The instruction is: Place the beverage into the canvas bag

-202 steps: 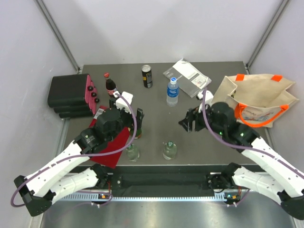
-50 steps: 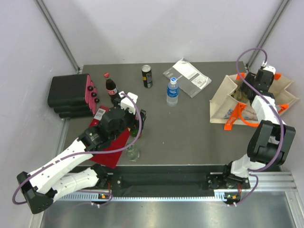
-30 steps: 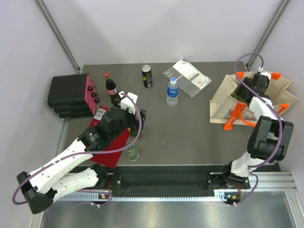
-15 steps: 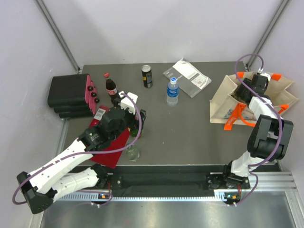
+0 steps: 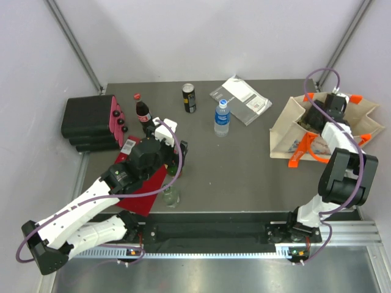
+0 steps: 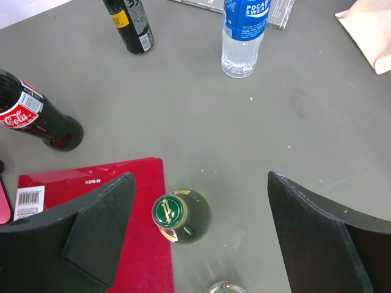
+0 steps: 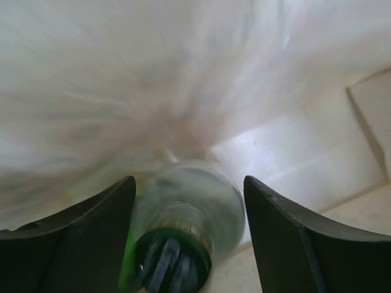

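At the right edge of the overhead frame, the right gripper (image 5: 319, 115) is seen inside the open mouth of the canvas bag (image 5: 287, 131). In the lower centre of the wrist view, the beverage (image 7: 189, 210), a clear glass bottle with a green cap (image 7: 171, 259), appears to be clamped between the fingers on both sides, though the picture is blurred.

The cap is turned back toward the wrist at the bottom of that frame. The base is aimed at the bag's pale interior, so the long axis runs down into the bag.

The bottle is best lowered until its base is borne by the bag, then released. The fingers are then best drawn straight up, clear of the orange handles (image 5: 294, 160).

Left of centre in the overhead frame, the left gripper (image 6: 200, 177) is held wide open astride a green bottle (image 6: 181, 215), which is not touched.
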`<move>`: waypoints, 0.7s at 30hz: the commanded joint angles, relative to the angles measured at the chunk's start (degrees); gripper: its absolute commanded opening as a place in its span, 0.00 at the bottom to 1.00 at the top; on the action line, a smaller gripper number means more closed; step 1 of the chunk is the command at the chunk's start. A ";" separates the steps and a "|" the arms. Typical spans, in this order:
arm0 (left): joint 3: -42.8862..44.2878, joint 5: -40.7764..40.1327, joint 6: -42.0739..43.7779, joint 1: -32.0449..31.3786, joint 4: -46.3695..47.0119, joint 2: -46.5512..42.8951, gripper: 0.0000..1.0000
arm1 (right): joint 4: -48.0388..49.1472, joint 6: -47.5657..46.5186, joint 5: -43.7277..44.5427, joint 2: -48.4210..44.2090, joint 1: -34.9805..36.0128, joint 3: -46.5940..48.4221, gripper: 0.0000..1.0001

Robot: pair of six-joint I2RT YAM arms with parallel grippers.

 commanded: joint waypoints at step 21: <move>1.51 -0.84 -0.11 -0.04 1.24 -0.51 0.93 | -13.44 -1.01 -5.40 -22.98 3.40 19.42 0.75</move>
